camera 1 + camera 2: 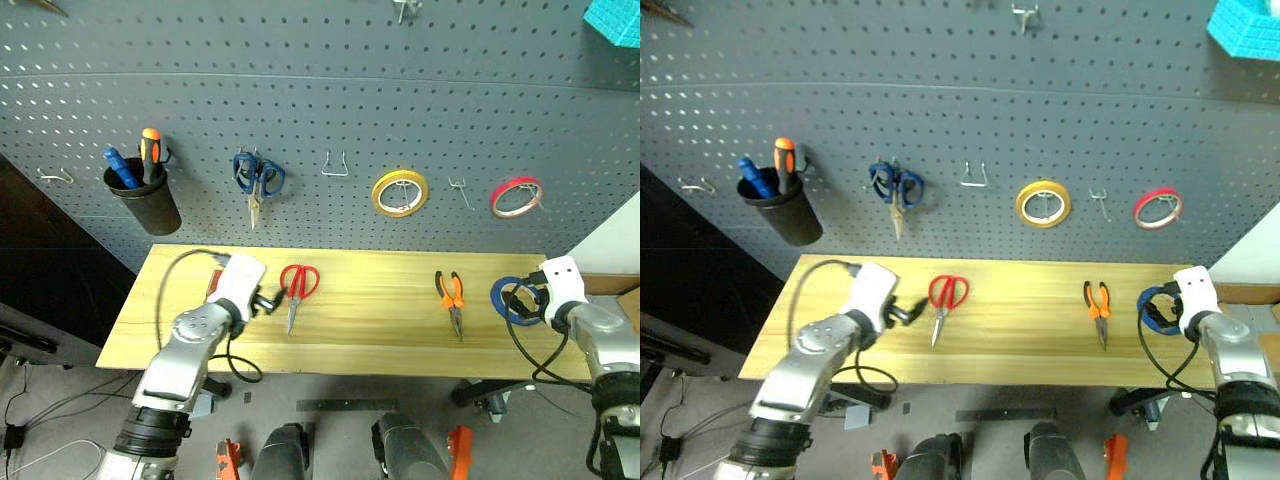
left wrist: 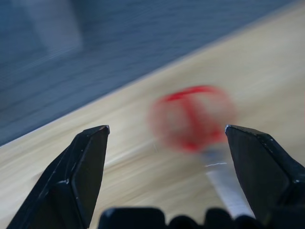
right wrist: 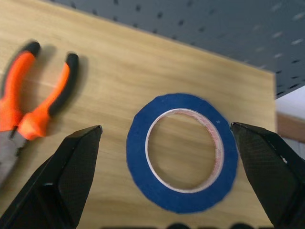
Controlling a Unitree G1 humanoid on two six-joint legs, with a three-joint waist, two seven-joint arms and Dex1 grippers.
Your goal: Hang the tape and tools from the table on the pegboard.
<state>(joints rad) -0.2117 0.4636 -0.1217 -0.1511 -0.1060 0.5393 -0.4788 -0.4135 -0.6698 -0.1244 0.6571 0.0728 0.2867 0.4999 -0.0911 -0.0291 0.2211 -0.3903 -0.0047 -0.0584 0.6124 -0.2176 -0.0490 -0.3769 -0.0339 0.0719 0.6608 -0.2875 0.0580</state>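
Spread wide and holding nothing, the left gripper hovers just beside the red-handled scissors near the left of the table, while the right gripper, equally parted and empty, frames the blue tape lying flat at the bench's right end. Between them rest the pliers, orange-and-black handles toward the pegboard, nose toward the front edge. The scissors lie the same way: red loops at the wall side, closed blades running out toward the robot, long axis roughly front to back. They look light and rigid, with slick blades, so the loops or the pivot seem the safest hold, leaving a loop free for a hook. The tape, a thin stiff ring with a wide hole, has no direction of its own; pinching across one side of the band should suit it, though lying flat it may slide on the smooth wood.
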